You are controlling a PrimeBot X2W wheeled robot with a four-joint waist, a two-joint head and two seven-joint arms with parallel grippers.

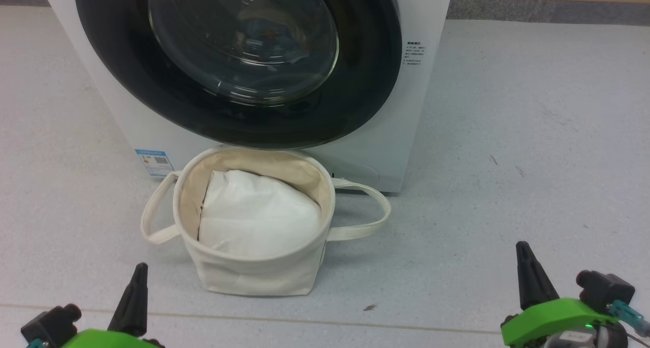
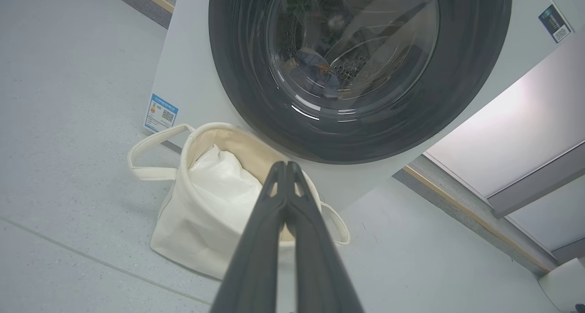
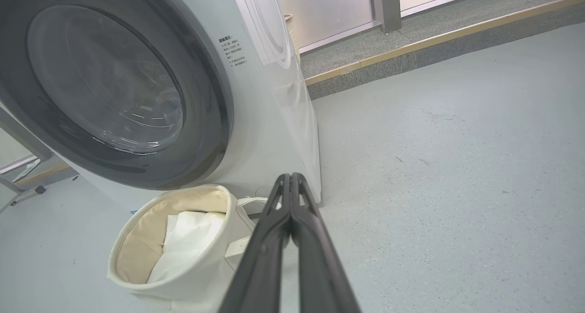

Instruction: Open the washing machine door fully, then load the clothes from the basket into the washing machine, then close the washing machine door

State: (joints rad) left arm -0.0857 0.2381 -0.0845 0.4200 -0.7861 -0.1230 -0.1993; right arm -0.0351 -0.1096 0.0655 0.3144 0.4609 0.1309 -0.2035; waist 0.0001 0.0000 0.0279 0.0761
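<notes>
The washing machine (image 1: 406, 114) stands ahead with its black-rimmed door (image 1: 127, 84) shut flat against the front. Behind the glass, blue and orange clothes (image 2: 315, 68) lie in the drum. The cream basket (image 1: 254, 274) sits on the floor right in front of the machine and holds plain white padding (image 1: 259, 216). My left gripper (image 1: 140, 267) is low at the left, shut and empty, short of the basket. My right gripper (image 1: 521, 246) is at the lower right, also shut and empty. In the wrist views the left gripper (image 2: 285, 167) and the right gripper (image 3: 290, 178) have their fingers pressed together.
A blue label sticker (image 1: 154, 161) marks the machine's lower left corner. A wood-edged raised strip (image 3: 434, 39) runs behind the machine. Pale wall panels (image 2: 525, 135) stand beside it. Grey floor (image 1: 533, 134) spreads to the right of the basket.
</notes>
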